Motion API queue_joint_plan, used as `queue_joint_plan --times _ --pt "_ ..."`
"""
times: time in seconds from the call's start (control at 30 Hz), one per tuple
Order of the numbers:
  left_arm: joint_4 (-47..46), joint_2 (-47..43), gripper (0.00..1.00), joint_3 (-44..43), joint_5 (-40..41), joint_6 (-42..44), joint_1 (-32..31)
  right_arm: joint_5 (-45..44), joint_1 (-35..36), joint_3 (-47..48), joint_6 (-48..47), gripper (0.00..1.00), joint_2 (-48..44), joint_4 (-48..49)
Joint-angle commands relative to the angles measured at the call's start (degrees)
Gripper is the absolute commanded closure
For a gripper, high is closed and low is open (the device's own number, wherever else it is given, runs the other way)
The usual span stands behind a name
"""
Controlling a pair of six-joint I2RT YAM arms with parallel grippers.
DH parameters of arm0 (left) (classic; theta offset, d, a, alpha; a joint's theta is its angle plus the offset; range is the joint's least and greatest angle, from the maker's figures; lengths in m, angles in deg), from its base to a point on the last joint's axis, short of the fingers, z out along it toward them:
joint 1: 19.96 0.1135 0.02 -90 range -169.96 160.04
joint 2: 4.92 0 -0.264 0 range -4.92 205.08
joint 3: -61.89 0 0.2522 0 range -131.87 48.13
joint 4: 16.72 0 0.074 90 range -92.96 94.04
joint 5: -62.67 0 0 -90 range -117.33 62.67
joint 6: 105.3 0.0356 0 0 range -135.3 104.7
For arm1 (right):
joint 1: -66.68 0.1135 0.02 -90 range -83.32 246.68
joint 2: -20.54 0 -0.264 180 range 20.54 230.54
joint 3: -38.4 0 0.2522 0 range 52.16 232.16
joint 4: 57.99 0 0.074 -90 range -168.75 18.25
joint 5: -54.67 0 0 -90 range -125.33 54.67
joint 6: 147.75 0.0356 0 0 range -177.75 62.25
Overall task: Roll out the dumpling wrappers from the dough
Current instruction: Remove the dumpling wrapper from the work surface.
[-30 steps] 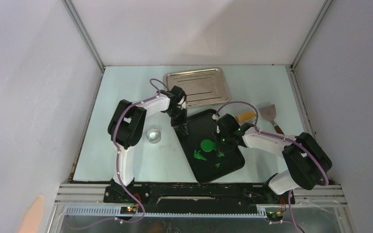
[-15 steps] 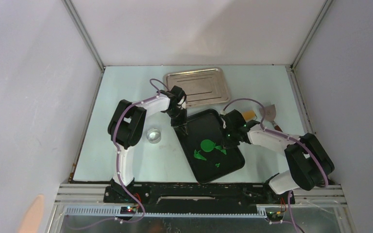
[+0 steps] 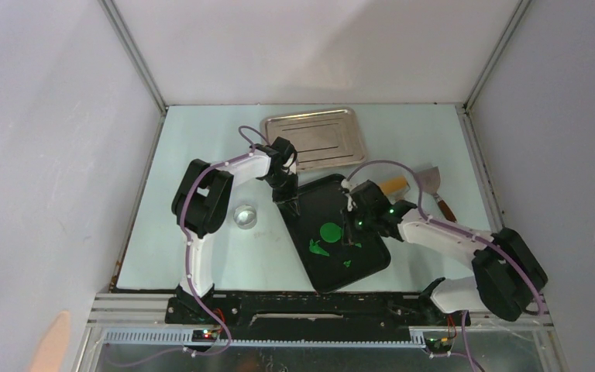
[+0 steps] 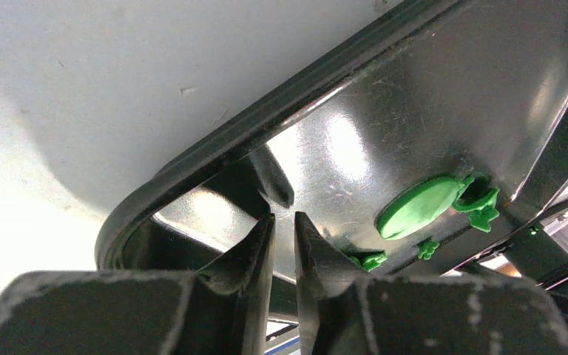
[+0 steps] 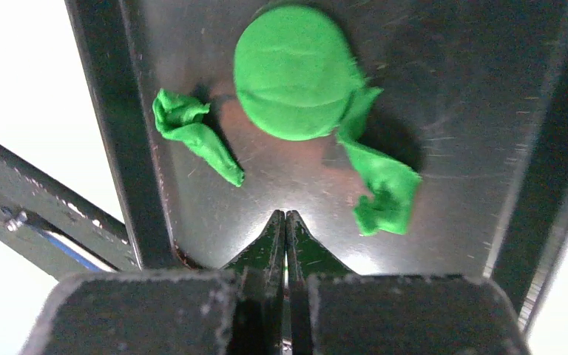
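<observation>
My right claw (image 5: 286,214) is pressed fully shut on nothing, tips low over the black tray (image 5: 473,111). My left claw (image 4: 282,222) shows only a slit between its fingers and, as far as I can judge, holds nothing, its tips inside that tray's corner. Just ahead of the right tips lies the round green dumpling wrapper (image 5: 293,70). One scrap (image 5: 384,185) touches its edge on the claw's right; the other scrap (image 5: 196,133) sits apart on the left. Dragging the touching scrap could tear the disc, shut tips pushed forward would gouge it, and a slipped left pinch would let the glossy tray skid. Back behind the right claw, a wooden roller (image 3: 392,186) and a scraper (image 3: 431,182) lie on the pale bench (image 3: 201,147), with white walls close around.
</observation>
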Motion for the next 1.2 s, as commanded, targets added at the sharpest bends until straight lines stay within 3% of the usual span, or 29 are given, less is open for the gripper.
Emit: queue_joint_plan --times 0.0,0.4,1.17 --pt "-0.31 2.40 0.78 2.39 6.46 1.68 0.22 3.41 2.55 0.21 -0.13 1.00 5.22 2.80" --pt "-0.23 2.78 0.78 2.81 6.73 1.88 0.22 1.93 -4.30 2.32 -2.90 1.00 13.09 5.08" --pt "0.15 3.08 0.78 2.60 6.73 2.29 0.22 -2.40 -11.41 5.66 -0.53 1.00 15.67 6.28"
